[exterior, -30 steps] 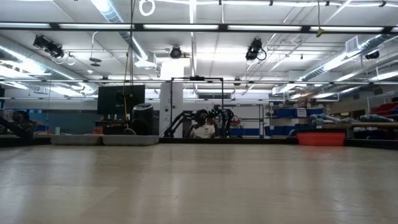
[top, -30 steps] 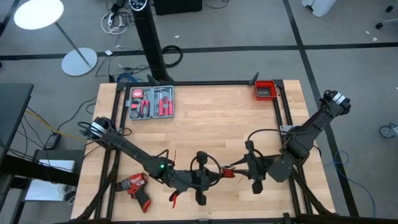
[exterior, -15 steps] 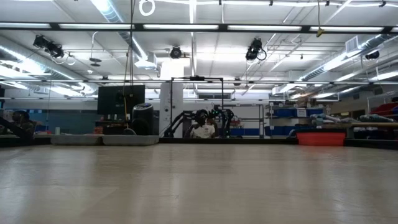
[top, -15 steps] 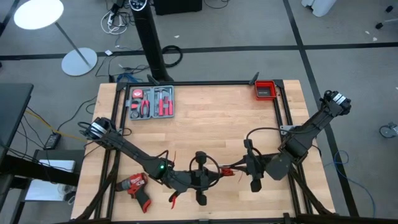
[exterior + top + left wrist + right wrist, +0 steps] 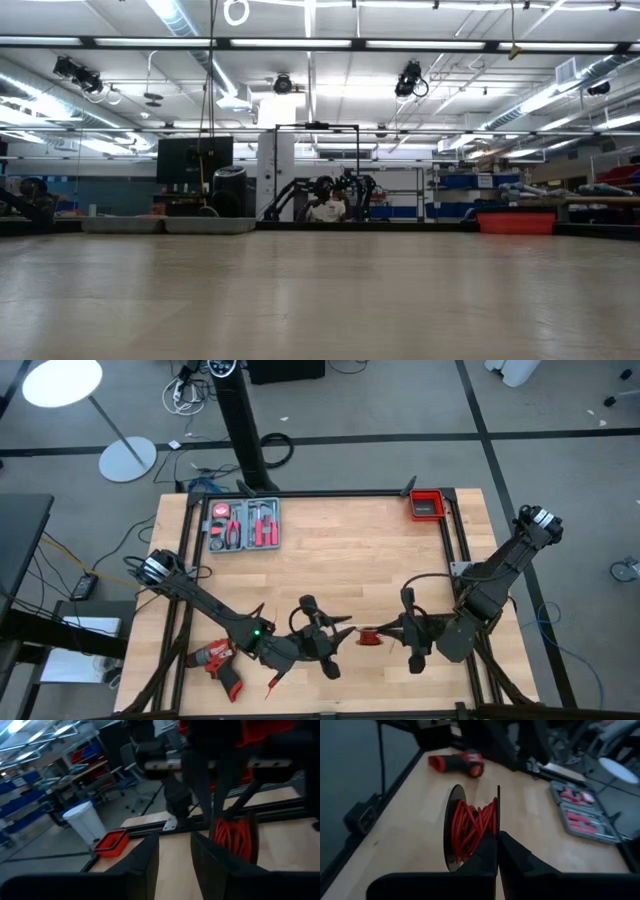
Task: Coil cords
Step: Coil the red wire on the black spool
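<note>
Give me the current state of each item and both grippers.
Spool of red wire: wound, standing on edge, pinched at one flange.
Right gripper: shut on the spool's flange.
Left gripper: open, empty, apart from the spool.
Drill: lying on its side at the table's near left.
Tool case: open, tools inside.
Red bin: at the far right corner.

The high view shows one table (image 5: 330, 560). Over it reach two arms, the left arm (image 5: 215, 610) from 8 o'clock and the right arm (image 5: 500, 565) from 4 o'clock. That makes two grippers, the left gripper (image 5: 335, 643) and the right gripper (image 5: 388, 632). One spool (image 5: 368, 637) of red wire sits at 6 o'clock. One drill (image 5: 222, 660) lies at 7 o'clock. One tool case (image 5: 243, 525) sits at 10 o'clock (its red-handled tools are too small to count). One red bin (image 5: 426, 505) stands at 2 o'clock. One lamp (image 5: 62, 382) stands on the floor beyond 10 o'clock.
</note>
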You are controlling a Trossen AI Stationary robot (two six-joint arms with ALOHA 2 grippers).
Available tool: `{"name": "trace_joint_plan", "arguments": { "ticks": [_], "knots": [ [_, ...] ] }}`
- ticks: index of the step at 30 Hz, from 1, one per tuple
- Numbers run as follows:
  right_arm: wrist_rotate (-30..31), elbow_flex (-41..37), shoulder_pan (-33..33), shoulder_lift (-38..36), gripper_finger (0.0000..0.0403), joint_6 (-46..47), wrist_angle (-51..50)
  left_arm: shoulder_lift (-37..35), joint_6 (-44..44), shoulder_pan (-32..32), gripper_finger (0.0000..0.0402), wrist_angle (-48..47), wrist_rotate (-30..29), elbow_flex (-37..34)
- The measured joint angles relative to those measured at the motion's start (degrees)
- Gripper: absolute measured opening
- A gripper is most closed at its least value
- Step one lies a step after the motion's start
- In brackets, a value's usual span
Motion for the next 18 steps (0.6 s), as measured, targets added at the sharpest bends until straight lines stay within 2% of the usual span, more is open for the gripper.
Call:
{"name": "trace_joint_plan", "arguments": {
  "ticks": [4, 9, 15, 18],
  "knots": [
    [6.4, 0.0, 2.7, -0.3, 0.0001, 0.4, -1.8, 0.0, -0.3, -0.4, 0.0121, -0.5, -1.8, 0.0],
    [17.1, 0.0, 7.4, -1.8, 0.0, -1.1, -4.0, 0.0, -2.2, -0.4, 0.0121, -0.8, 0.9, 0.0],
    [27.8, 0.0, 11.3, -3.1, 0.0, -6.0, -1.4, 0.1, -12.2, 2.7, 0.0121, -5.3, 12.6, 0.0],
    [31.0, 0.0, 11.3, -3.0, 0.0, -7.8, 1.0, 1.0, -17.7, 5.2, 0.0121, -4.9, 18.3, 0.0]
  ]
}}
